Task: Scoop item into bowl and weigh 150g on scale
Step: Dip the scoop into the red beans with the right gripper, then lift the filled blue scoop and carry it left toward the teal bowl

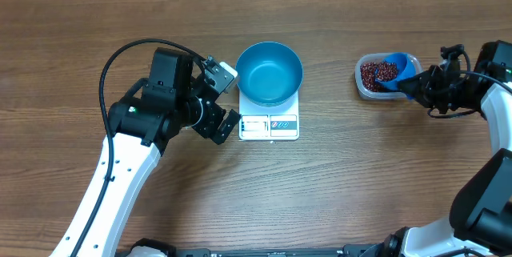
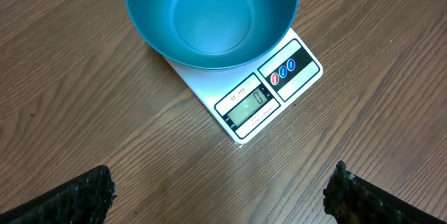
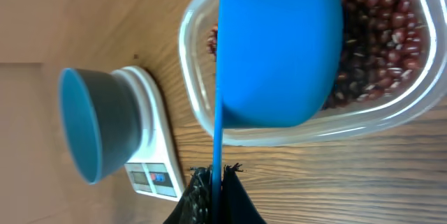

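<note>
The blue bowl (image 1: 270,73) stands on the white scale (image 1: 270,126) in the middle of the desk (image 1: 336,185). It covers most of the scale, so that only the panel with the display and 3 buttons shows at the near edge. In the left wrist view the display shows a figure that looks like 0, and the inside of the bowl (image 2: 209,15) is smooth and glossy.

The left jaws are spread wide just beside the left side of the scale, and they hold nothing. In the left wrist view the 2 black fingertips (image 2: 80,196) stand at the lower corners, apart from the scale (image 2: 241,105).

The beans (image 1: 378,71) lie in a clear plastic tub (image 1: 362,86) at the right of the desk, well apart from the scale. The right jaws are closed narrow on the thin handle of a small blue scoop (image 1: 398,70). The cup of the scoop is tilted at the right part of the tub. In the right wrist view its round back (image 3: 279,49) hides part of the beans (image 3: 380,35), and the handle is seen from its edge. I cannot tell if the cup carries any beans.
</note>
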